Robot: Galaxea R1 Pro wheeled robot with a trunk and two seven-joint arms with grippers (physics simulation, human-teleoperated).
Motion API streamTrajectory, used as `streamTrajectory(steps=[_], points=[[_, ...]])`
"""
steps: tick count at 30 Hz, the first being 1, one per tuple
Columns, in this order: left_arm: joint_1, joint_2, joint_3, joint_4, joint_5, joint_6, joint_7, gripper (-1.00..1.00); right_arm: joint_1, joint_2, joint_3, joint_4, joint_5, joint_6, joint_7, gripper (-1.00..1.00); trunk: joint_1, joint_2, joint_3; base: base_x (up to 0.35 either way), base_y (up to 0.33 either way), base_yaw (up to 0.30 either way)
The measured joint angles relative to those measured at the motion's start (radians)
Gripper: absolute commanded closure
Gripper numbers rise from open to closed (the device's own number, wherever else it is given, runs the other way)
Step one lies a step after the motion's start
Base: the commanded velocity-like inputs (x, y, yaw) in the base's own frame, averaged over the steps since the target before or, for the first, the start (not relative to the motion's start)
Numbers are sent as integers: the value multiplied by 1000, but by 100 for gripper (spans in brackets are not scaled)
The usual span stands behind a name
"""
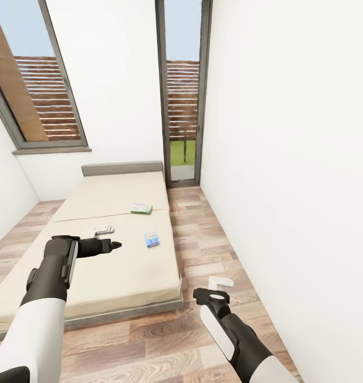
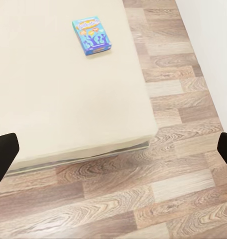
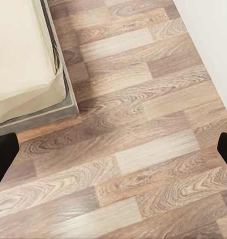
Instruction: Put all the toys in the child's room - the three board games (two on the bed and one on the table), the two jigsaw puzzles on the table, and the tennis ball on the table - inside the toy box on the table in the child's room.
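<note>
From the head view, two board games lie on the bed (image 1: 96, 266) — a green box (image 1: 141, 208) nearer the headboard, a blue box (image 1: 151, 239) nearer the foot. The left gripper (image 1: 108, 238) hovers over the mattress, empty. In the left wrist view the fingertips (image 2: 3, 152) stand wide apart above the bed edge, the blue box ahead; in the right wrist view the right gripper (image 3: 113, 149) — equally spread, holding nothing — hangs over the plank floor (image 3: 143, 139).

Wood-plank floor (image 1: 203, 250) in mixed brown and pale boards, running along the right and across the near side. White wall (image 1: 288, 133) rising on the right, another white wall (image 1: 117, 80) at the far end. Tall narrow window (image 1: 182, 90) in a grey frame reaching the floor in the far corner, with slatted fence (image 1: 182, 96) and green grass (image 1: 182, 151) beyond. Wider slanted window (image 1: 38, 80) at left above a grey sill (image 1: 51, 150), blue sky above the slats.
</note>
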Motion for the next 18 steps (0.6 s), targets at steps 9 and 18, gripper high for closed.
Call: streamTrajectory(steps=[9, 18], points=[[0, -3, -3, 0, 1, -2, 6, -100, 1, -5, 0, 0, 0, 0, 1, -100, 0, 0, -2, 67, -84, 25], [0, -3, -2, 0, 2, -4, 6, -100, 0, -7, 0, 0, 0, 0, 2, -100, 0, 0, -2, 8, -10, 2]])
